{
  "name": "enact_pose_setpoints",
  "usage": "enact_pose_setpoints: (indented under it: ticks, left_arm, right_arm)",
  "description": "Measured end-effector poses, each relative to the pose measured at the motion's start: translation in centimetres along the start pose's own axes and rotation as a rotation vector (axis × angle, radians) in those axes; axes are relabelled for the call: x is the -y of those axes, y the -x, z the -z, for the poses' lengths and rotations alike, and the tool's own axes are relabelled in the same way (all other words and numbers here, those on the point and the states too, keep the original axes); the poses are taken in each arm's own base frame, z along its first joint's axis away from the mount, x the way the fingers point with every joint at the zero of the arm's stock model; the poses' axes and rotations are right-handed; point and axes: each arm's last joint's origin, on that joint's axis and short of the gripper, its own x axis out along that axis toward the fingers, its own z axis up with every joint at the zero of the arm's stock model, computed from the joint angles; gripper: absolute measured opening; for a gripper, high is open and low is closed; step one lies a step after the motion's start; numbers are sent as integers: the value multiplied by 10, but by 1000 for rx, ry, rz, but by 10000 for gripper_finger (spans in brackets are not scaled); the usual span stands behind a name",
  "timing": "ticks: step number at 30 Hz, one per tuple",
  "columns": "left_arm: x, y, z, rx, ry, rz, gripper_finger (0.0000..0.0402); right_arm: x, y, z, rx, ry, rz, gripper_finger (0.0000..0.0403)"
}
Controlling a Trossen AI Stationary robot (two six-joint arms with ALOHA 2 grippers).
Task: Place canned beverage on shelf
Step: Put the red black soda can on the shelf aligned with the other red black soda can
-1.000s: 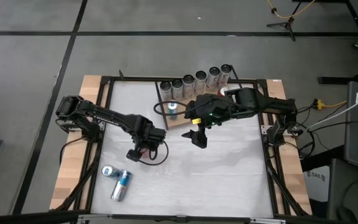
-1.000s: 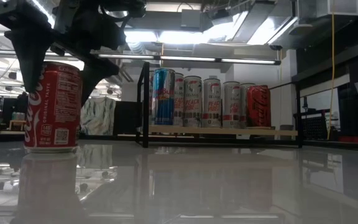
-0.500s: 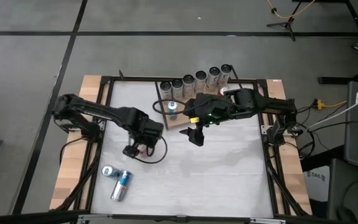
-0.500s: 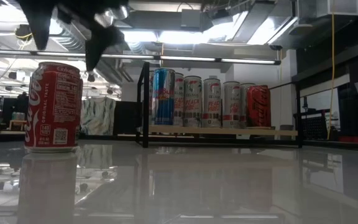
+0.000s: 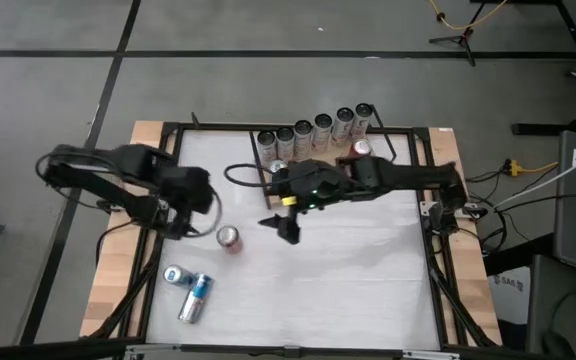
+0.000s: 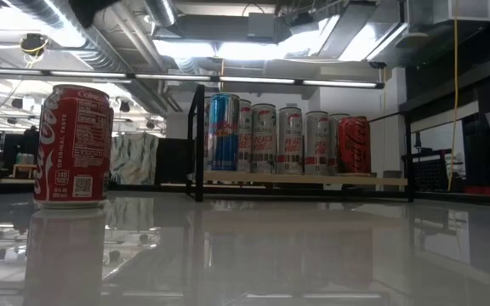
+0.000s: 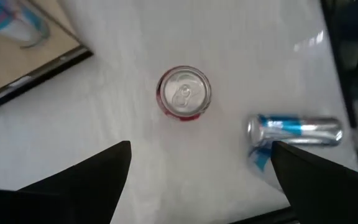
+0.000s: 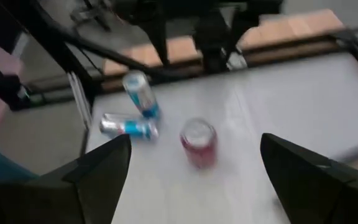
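Red cola can [image 5: 228, 238] is standing upright on the white worktop [image 5: 368, 270], free of both arms and well apart from the shelf [image 6: 304, 178], which is carrying a row of cans [image 6: 283, 139] at the far side. Left claw [image 5: 180, 222] is hanging released near the worktop's left edge, just beside the can. Right claw [image 5: 286, 228] is hovering released near the middle, fingers spread and holding nothing. Two blue cans [image 5: 190, 290] are near the front left corner, one lying and one standing upright.
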Motion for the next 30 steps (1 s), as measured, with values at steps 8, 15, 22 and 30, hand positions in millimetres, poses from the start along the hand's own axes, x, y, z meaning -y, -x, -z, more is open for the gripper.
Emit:
enact_pose_setpoints:
  ticks: [8, 15, 22, 30]
  left_arm:
    - [5, 42, 38, 189, 99, -27, 377]
    - [6, 62, 62, 298, 131, -93, 377]
    - [5, 72, 77, 359, 145, -150, 377]
    - [5, 76, 82, 383, 171, -171, 377]
  right_arm:
    - [-10, -58, -7, 195, -4, -54, 347]
    - [-16, -114, 15, 212, -33, 77, 347]
    - [-28, -156, 43, 202, -20, 186, 347]
    - [-24, -195, 72, 163, -76, 267, 347]
